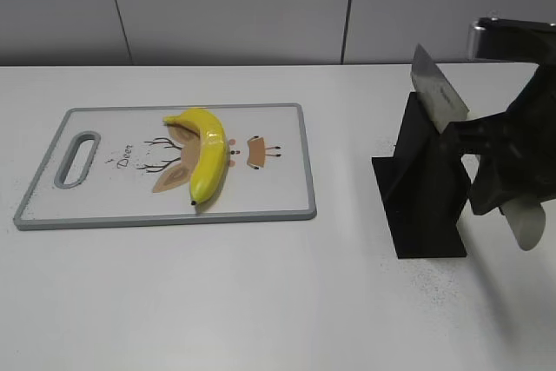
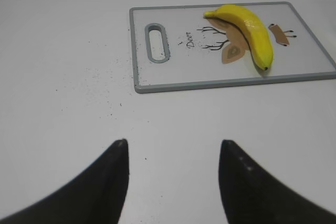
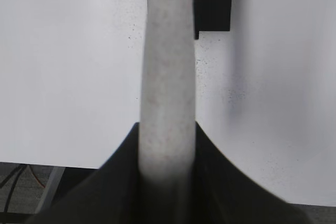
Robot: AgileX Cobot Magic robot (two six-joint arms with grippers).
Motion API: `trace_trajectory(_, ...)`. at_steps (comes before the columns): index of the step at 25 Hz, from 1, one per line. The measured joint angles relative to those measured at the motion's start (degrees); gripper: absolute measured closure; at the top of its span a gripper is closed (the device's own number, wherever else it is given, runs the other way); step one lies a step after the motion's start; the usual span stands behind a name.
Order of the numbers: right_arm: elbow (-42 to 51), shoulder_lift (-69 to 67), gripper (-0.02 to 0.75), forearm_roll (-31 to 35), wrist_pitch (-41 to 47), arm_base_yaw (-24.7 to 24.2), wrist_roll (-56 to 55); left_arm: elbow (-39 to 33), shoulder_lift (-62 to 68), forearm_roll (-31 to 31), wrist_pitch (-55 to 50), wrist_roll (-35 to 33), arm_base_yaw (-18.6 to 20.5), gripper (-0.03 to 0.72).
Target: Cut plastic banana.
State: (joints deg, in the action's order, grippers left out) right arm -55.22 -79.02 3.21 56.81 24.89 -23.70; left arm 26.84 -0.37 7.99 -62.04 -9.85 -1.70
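A yellow plastic banana (image 1: 207, 152) lies whole on a white cutting board (image 1: 278, 197) with a grey rim and a deer drawing. Both show in the left wrist view, banana (image 2: 249, 27) on board (image 2: 178, 72). My right gripper (image 1: 499, 167) is shut on the pale grey handle (image 3: 167, 77) of a knife, at the right by the black knife stand (image 1: 421, 188). The blade (image 1: 439, 93) points up and to the left above the stand. My left gripper (image 2: 173, 142) is open and empty over bare table, short of the board. It does not show in the exterior view.
The black knife stand also shows at the top of the right wrist view (image 3: 212, 1). The white table runs to a grey wall at the back. The table's edge and the floor show at the bottom of the right wrist view. Dark specks lie on the table.
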Motion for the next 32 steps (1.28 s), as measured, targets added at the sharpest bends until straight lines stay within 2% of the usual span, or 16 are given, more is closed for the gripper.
trace_trajectory(9, -6.82, 2.79, 0.577, -0.09, 3.96, 0.00, 0.06, 0.00, 0.00, -0.05, 0.06, 0.00, 0.00, 0.153)
trace_trajectory(13, -12.00, 2.59, 0.577, -0.17, 8.39, 0.00, 6.25, 1.63, 0.70, -0.40, 0.37, 0.00, 0.00, 0.153)
trace_trajectory(20, -20.68, -2.16, 0.577, -2.60, 10.87, 0.00, 14.83, 4.55, 13.39, -0.51, 5.59, -1.41, 0.00, 0.153)
trace_trajectory(26, -28.25, -9.35, 0.577, -2.78, 11.09, 0.00, 23.70, 7.31, 26.72, -0.13, 12.25, -6.45, 0.00, 0.153)
trace_trajectory(32, -37.57, -18.00, 0.577, -3.21, 13.31, 0.00, 32.34, 15.76, 40.93, 1.27, 14.43, -16.08, 0.00, 0.153)
